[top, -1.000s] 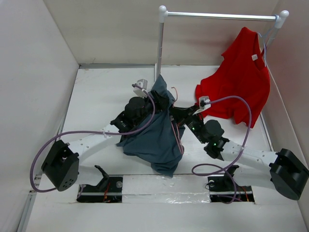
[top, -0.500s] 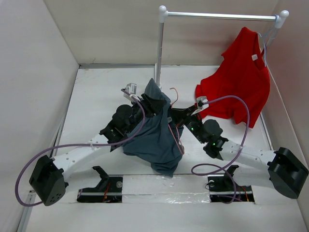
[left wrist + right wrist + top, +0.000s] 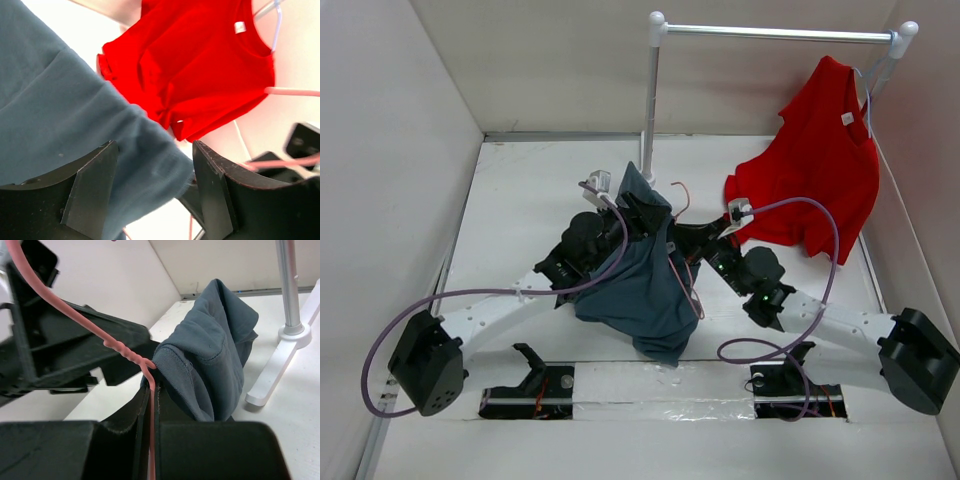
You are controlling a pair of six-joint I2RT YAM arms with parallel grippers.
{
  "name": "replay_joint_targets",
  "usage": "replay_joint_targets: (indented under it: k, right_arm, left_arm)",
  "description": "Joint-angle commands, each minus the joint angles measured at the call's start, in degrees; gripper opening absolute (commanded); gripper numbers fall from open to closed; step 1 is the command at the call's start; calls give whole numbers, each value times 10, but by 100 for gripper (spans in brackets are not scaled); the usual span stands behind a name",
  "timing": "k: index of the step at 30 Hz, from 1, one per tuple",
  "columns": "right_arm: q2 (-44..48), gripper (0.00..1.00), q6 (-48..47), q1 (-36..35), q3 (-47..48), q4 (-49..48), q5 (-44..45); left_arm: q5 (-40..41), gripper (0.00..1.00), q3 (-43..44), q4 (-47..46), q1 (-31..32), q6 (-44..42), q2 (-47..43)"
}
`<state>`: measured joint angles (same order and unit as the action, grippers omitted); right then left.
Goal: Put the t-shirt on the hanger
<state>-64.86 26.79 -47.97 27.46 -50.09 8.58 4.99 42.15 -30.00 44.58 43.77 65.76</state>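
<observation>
Right claw point(image 3: 151, 405) pinches the hanger point(image 3: 125, 347). The t-shirt point(image 3: 640, 280) bunches against the hanger's neck, above mid surface point(image 3: 520, 210). Left claw point(image 3: 155, 145), at the shirt's 11 o'clock, sits half-wide around cloth; grip unclear.

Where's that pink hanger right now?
In the right wrist view the hanger runs up from between the right gripper's fingers, its twisted neck against the t-shirt. From above, that is just left of the red shirt.

Both our arms reach forward and meet in the middle. Our left gripper point(image 3: 154, 152) sits part open around the t-shirt point(image 3: 640, 290), our right gripper point(image 3: 151, 401) squeezes the hanger point(image 3: 125, 353).
</observation>
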Motion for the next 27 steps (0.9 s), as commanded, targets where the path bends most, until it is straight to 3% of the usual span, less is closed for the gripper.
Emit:
replay_joint_targets:
  k: [1,12,18,25,27]
  right_arm:
    - [25,0,-5,4,19,-40,-13]
    - [-17,0,5,4,23,-65,-37]
    - [-36,0,12,4,20,-79,-34]
    - [-38,0,5,4,27,-64,-15]
    - [-40,0,5,4,28,-63,-16]
  left_arm:
    - [-9,58,35,-38,-4,-4,20]
    - [-33,53,19,-146,7,20,57]
    - [-47,33,-3,-174,7,43,67]
    - [-27,0,-2,-144,7,36,47]
    - [-22,0,-7,-144,7,38,39]
